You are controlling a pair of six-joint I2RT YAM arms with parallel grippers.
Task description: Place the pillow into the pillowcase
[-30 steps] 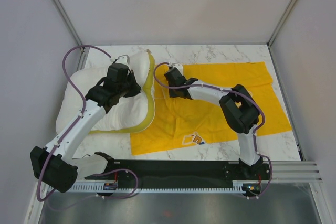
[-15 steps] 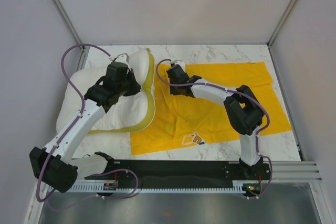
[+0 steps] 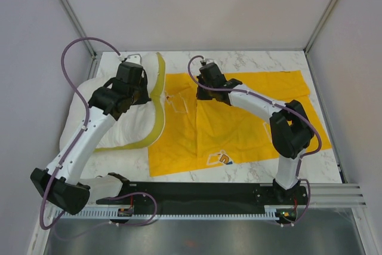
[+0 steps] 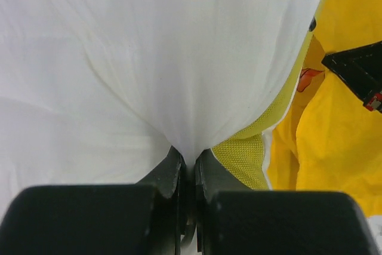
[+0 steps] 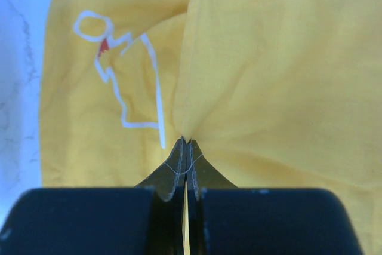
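White marble surface (image 3: 256, 61) boxed in by plain grey walls (image 3: 197, 4). The pillow (image 3: 134, 129) sits on the left side, up toward the far-left corner, with its yellow band right against the left edge of the pillowcase (image 3: 256, 129), which is spread over the middle and right. Left fingers (image 4: 176, 171) are clamped on a pinch of the pillow's white fabric. Right fingers (image 5: 178, 162) are squeezed tight on a fold of the pillowcase, tenting it up a bit.
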